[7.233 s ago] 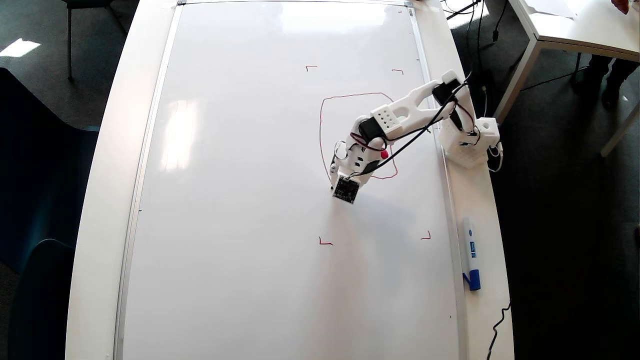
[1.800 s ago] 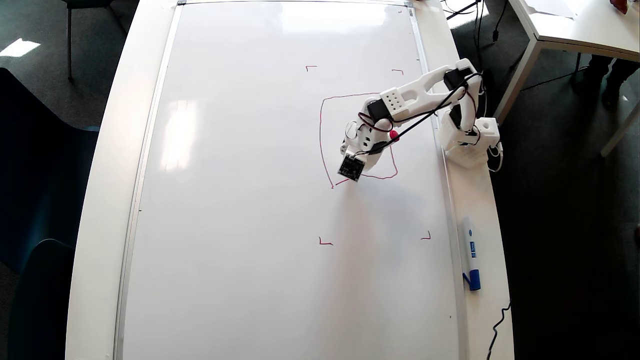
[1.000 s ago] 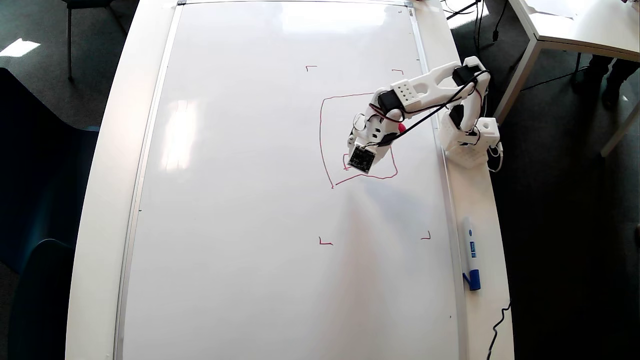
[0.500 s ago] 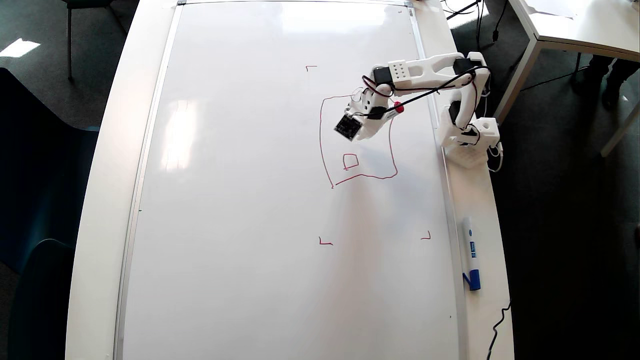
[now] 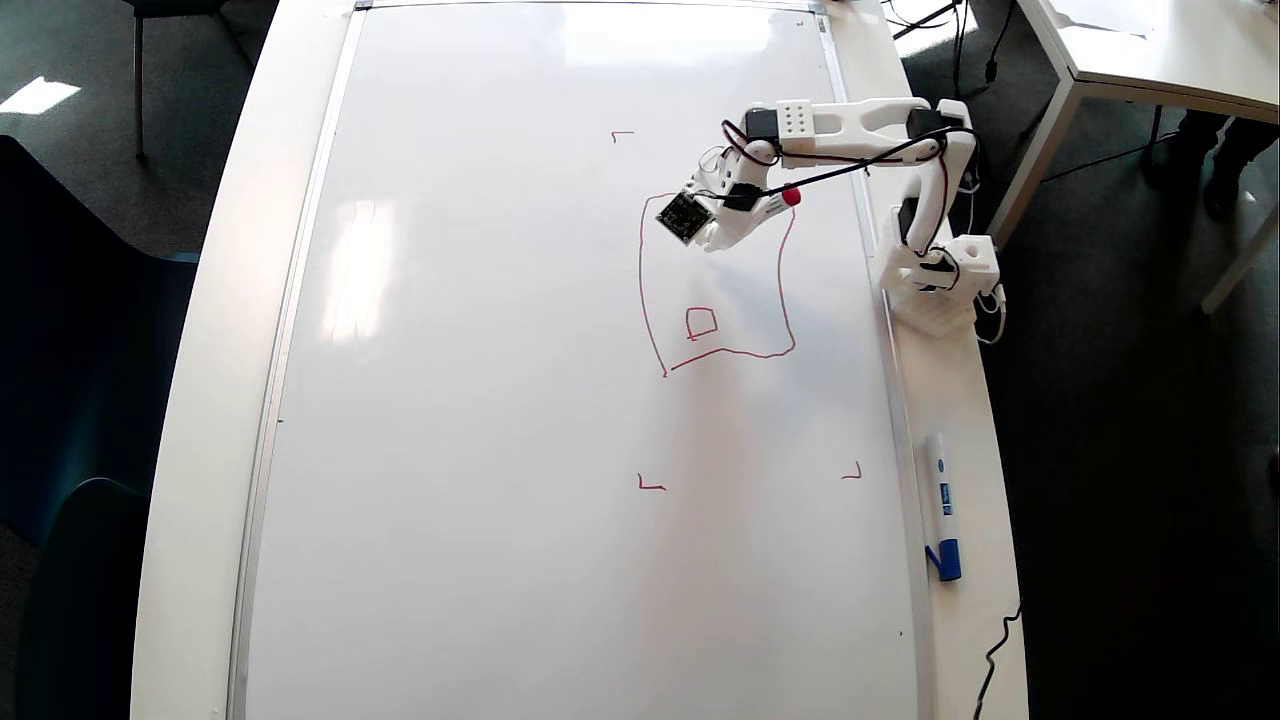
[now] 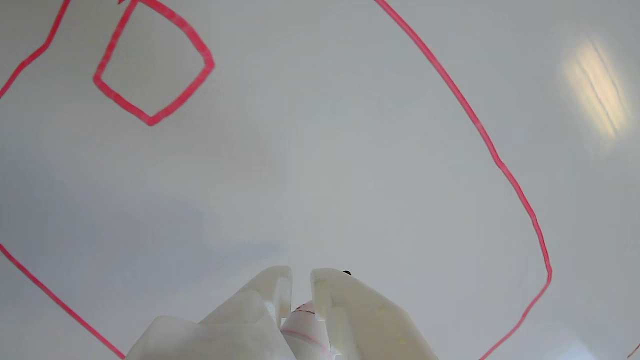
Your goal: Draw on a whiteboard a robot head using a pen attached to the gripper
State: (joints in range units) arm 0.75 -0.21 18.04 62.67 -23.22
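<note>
- Big white table with the whiteboard covering most of it, dark floor around.
- Robot head so far: wobbly red outline plus one small square inside, sitting on the board's right half in the overhead view.
- Pen is clamped between the gripper jaws, near the outline's top edge; the wrist view shows white barrel wedged between them.
- Looks mid-drawing. Next probably a second inner square, so tip needs steady contact.
- Plenty of bare board left of the drawing; frame and arm base are close on the right.
</note>
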